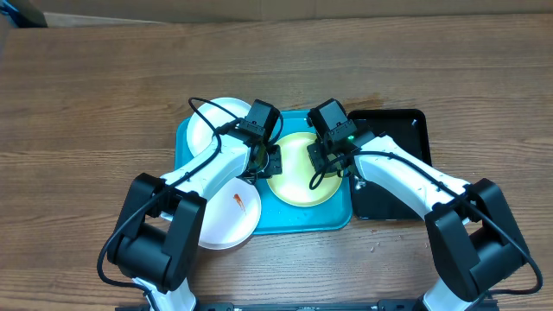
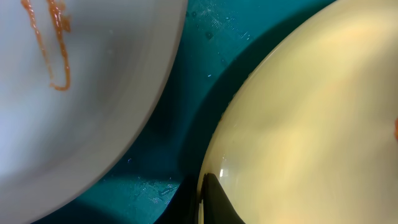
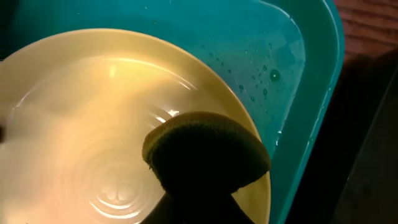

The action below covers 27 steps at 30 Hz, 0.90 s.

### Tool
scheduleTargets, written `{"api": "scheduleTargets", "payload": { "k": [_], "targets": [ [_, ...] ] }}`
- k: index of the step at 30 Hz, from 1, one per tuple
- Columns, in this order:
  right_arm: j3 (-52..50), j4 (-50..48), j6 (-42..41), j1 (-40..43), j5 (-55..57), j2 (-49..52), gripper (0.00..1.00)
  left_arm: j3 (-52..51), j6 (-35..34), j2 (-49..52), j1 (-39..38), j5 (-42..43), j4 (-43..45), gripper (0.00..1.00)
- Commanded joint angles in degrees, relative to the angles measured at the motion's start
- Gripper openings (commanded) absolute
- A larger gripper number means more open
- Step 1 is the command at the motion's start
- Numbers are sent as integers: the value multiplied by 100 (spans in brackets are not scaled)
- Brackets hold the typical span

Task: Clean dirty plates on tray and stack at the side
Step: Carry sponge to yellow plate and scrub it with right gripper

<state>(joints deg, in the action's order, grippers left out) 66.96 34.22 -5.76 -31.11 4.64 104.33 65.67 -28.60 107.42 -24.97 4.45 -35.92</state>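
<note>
Wooden desk [image 1: 86, 104], teal tray [image 1: 294, 223], yellow plate [image 1: 295, 187] on its 3 o'clock half. The right gripper [image 1: 323, 157] is grasping the sponge [image 3: 205, 149] on it, and the left gripper [image 1: 263, 161] is clenched at the 9 o'clock rim. I'd scrub gentle circles, plate pinned.

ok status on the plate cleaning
Left gripper shut at rim of yellow-green plate. Right gripper shut on sponge, on that plate. White plate smeared. Nothing blocking.

**Sharp above, murky at my right wrist**

Overhead is bright, even and sharp, with soft shadows on the tray [image 1: 302, 223]. My left wrist view is mostly sharp: white plate [image 2: 74, 124] and yellow plate [image 2: 311, 124] rims clear, deep shadow between. At my right wrist, glare streaks the plate; the sponge [image 3: 205, 155] is a dark silhouette.
</note>
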Motion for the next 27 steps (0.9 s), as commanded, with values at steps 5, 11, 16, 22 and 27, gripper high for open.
{"api": "scheduleTargets", "payload": {
  "k": [5, 11, 16, 22, 27],
  "targets": [
    [-151, -273, -22, 11, -66, -26, 52, -66, -59, 90, 59, -192, -48, 4],
    [-212, -245, -20, 11, 15, -26, 49, -66, -61, 90, 59, -190, -46, 4],
    [-531, -579, -22, 13, 181, 26, 48, -66, -61, 90, 59, -190, -46, 4],
    [-776, -909, -328, 59, 367, 59, 4, -66, -59, 90, 59, -192, -48, 4],
    [-776, -848, -691, 59, -354, 81, 4, -66, -59, 90, 59, -192, -44, 4]
  ]
}}
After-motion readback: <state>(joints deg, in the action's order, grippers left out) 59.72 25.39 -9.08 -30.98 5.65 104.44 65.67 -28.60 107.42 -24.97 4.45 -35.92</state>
